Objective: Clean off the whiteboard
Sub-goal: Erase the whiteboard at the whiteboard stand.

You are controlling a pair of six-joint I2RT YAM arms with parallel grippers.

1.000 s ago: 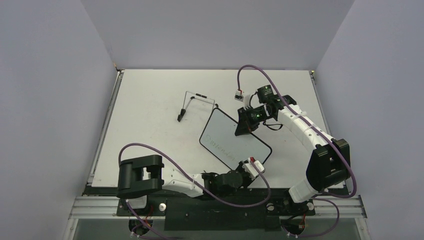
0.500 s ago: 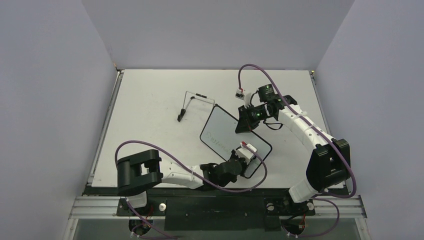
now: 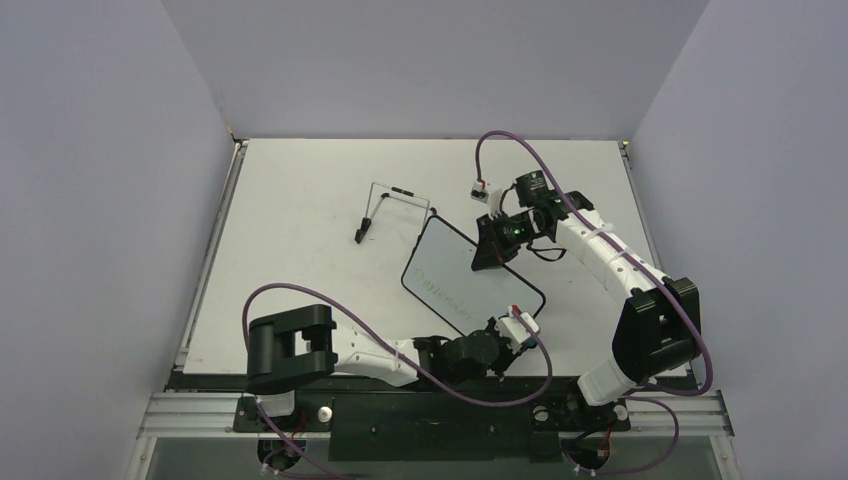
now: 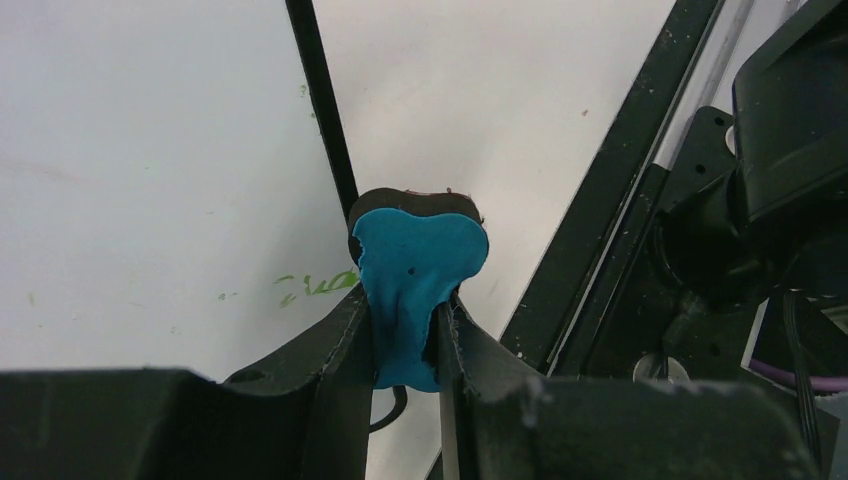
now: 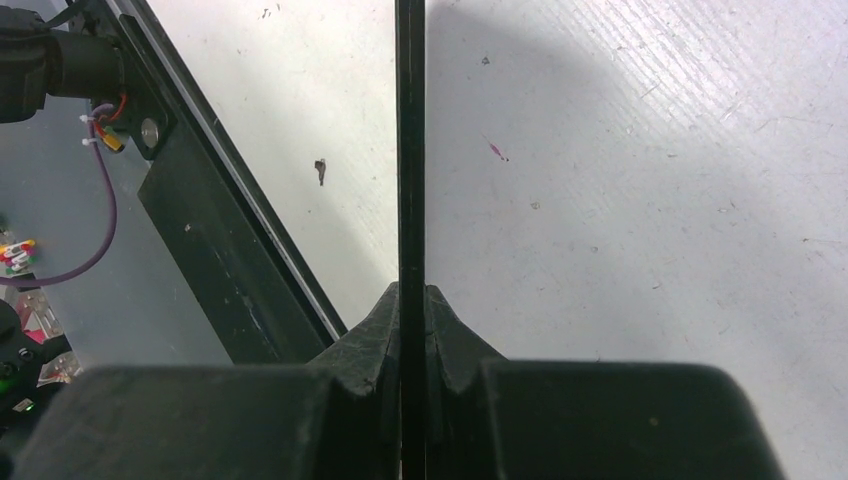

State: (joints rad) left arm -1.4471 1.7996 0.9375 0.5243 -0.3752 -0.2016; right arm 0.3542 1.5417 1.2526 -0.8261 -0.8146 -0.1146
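pressing the blue eraser (image 4: 415, 270), pinched in the left tool (image 4: 405, 310), flat should clear the whiteboard (image 4: 150, 130), its rim clamped by the right tool (image 5: 410, 300).

The left gripper (image 3: 522, 326), pinching the blue eraser (image 4: 415, 290), slid up over the whiteboard (image 3: 470, 275) toward its middle. It has now come back down to the board's near corner, a little more to the right than where it started. The left arm (image 3: 380, 362) swung with it, and the board moved slightly away and back.
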